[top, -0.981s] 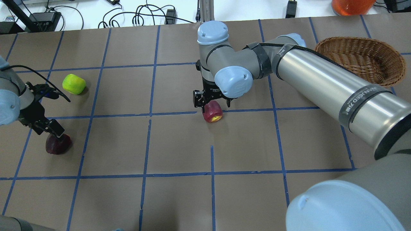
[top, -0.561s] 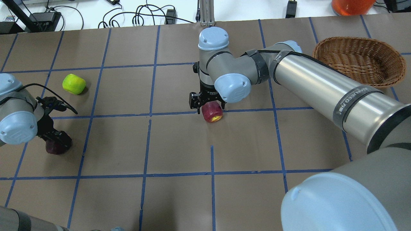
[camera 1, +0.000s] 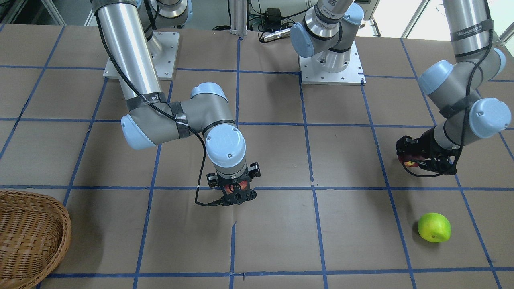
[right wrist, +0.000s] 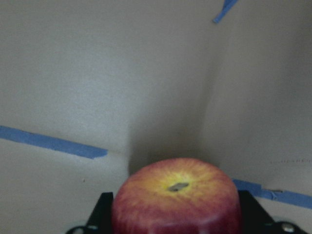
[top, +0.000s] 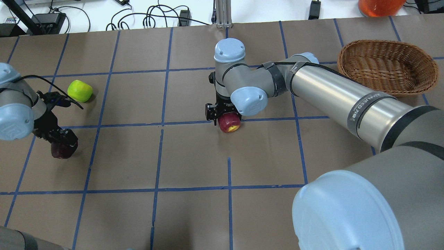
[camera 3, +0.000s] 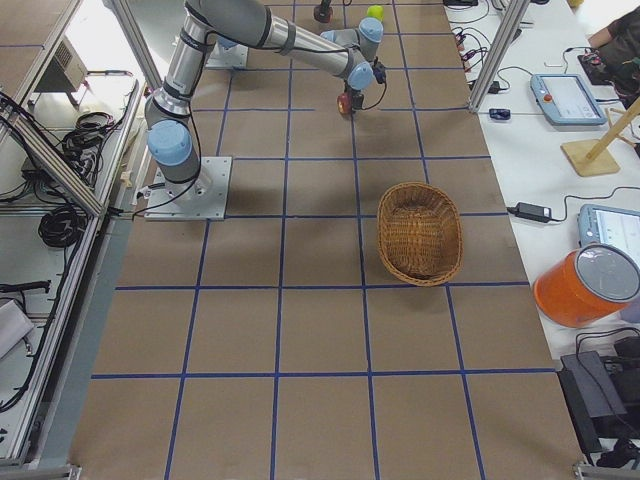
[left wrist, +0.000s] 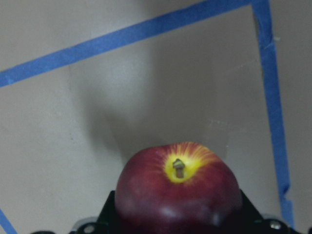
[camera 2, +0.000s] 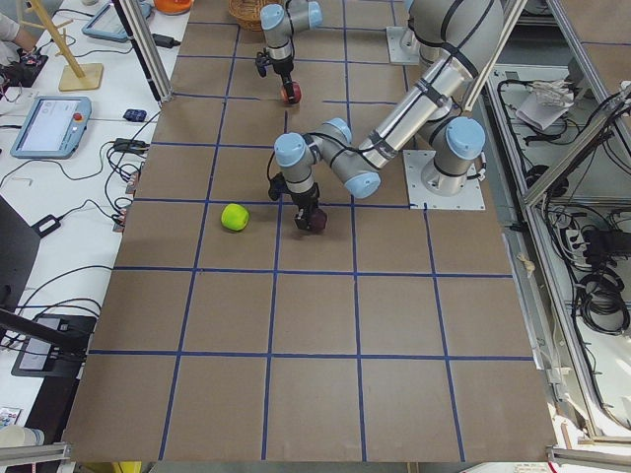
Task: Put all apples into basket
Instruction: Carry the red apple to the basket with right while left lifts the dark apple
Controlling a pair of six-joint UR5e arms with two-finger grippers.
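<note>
The dark maroon apple (top: 64,150) is between the fingers of my left gripper (top: 61,140) at the table's left; the left wrist view shows the apple (left wrist: 178,195) held, with a yellow spot round its stem. My right gripper (top: 227,116) is open around the red apple (top: 229,123) with a yellowish patch at the table's middle; that apple fills the bottom of the right wrist view (right wrist: 176,200). The lime green apple (top: 79,91) lies loose on the table beyond the left gripper. The wicker basket (top: 343,57) stands at the far right with nothing in it.
The table is brown paper with a grid of blue tape lines. An orange container (top: 380,6) stands beyond the far edge near the basket. Cables and power bricks lie along the far edge. The right arm's long link passes in front of the basket.
My left gripper has closed over the maroon apple and shifted it a little toward the far side. My right gripper has settled lower round the red apple, which stays in place.
</note>
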